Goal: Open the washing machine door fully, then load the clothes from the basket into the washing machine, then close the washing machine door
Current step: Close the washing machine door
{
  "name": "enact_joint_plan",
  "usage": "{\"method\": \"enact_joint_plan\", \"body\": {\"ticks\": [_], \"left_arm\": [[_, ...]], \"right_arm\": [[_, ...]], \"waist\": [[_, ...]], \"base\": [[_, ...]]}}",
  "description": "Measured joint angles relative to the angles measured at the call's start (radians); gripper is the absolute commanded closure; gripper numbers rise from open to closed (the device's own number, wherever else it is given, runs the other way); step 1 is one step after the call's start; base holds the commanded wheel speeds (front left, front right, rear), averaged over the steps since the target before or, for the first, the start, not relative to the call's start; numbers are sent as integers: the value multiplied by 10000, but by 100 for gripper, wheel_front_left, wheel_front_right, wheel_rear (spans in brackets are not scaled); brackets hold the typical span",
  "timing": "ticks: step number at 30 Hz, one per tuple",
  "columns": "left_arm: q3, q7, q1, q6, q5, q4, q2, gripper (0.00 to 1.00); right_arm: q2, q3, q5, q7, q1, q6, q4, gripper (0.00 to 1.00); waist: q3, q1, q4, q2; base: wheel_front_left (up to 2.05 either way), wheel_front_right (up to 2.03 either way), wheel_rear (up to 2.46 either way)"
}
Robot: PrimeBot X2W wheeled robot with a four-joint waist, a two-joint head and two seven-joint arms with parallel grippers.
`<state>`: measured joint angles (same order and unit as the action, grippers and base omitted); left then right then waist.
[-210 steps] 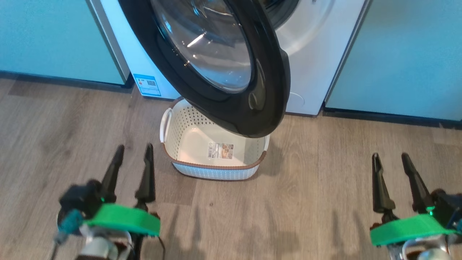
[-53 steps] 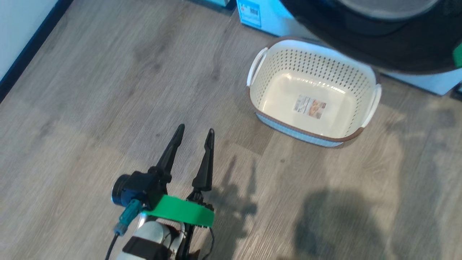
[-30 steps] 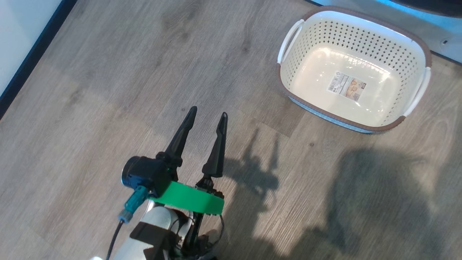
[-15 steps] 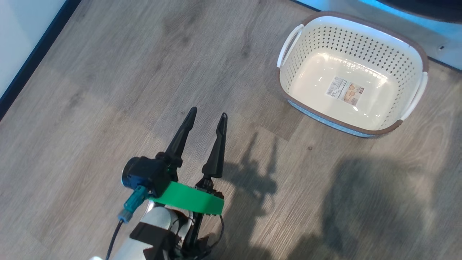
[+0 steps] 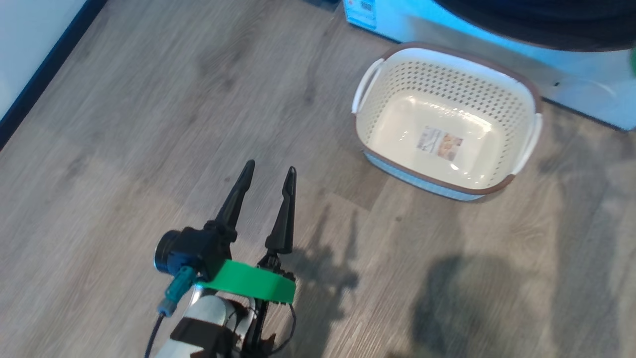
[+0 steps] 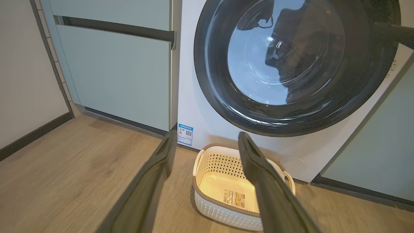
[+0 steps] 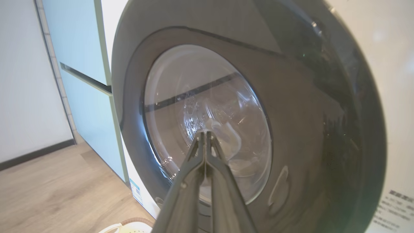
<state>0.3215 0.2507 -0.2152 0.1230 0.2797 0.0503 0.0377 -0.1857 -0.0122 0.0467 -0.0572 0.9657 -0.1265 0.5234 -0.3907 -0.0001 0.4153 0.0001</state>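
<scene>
My left gripper (image 5: 271, 166) hangs open and empty over the floor, left of the basket (image 5: 447, 82). The cream basket holds nothing but its label; the clothes are out of view. In the left wrist view that gripper (image 6: 207, 137) points at the washing machine (image 6: 190, 97), whose black-rimmed door (image 6: 291, 119) stands close to the front. I cannot tell whether it is latched. My right gripper (image 7: 204, 134) is shut on nothing, tips at the door's (image 7: 307, 129) glass bowl; its dark fingers (image 6: 393, 32) cross the rim at the right.
Pale teal cabinets (image 6: 123, 74) flank the machine on both sides. A wall with a dark skirting (image 5: 39, 74) runs along the far left. Wood floor (image 5: 149, 124) lies open to the left of the basket (image 6: 223, 215). A blue sticker (image 6: 185, 134) marks the machine's lower left corner.
The head camera has swung, so the basket sits lower and further left in its view. Seven seconds ago the door stood wide open; now it is near the front. The left gripper stays open.
</scene>
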Motion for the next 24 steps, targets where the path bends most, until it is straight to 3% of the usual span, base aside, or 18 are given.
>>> {"method": "enact_joint_plan", "body": {"ticks": [2, 3, 5, 6, 8, 24], "left_arm": [[-21, 0, 64, 2, -153, 63, -2, 0], [-56, 0, 85, 4, -198, 75, -2, 0], [-171, 0, 128, 6, -290, 119, 0, 0], [-222, 0, 159, 8, -328, 132, 8, 0], [-270, 0, 199, 8, -360, 140, 35, 0], [-545, 0, 644, 6, -497, 351, 466, 0]], "right_arm": [[109, -17, -121, -111, -487, 0, -443, 98], [161, -36, -165, -150, -734, 0, -656, 76], [288, -56, -299, -255, -1267, 0, -1122, 42], [353, -63, -351, -316, -1526, 0, -1327, 19], [487, -69, -439, -334, -2048, 0, -1695, 0], [1266, 412, -1195, -1032, -5879, 0, -3216, 0]], "waist": [[142, 1, -137, 0], [213, 1, -207, 0], [359, 0, -358, 0], [435, 0, -436, 0], [571, 0, -607, 0], [1634, 0, -2105, -1]], "base": [[0, 0, 0], [0, 0, 0], [0, 0, 0], [0, 0, 0], [0, 0, 0], [0, 0, 0]]}}
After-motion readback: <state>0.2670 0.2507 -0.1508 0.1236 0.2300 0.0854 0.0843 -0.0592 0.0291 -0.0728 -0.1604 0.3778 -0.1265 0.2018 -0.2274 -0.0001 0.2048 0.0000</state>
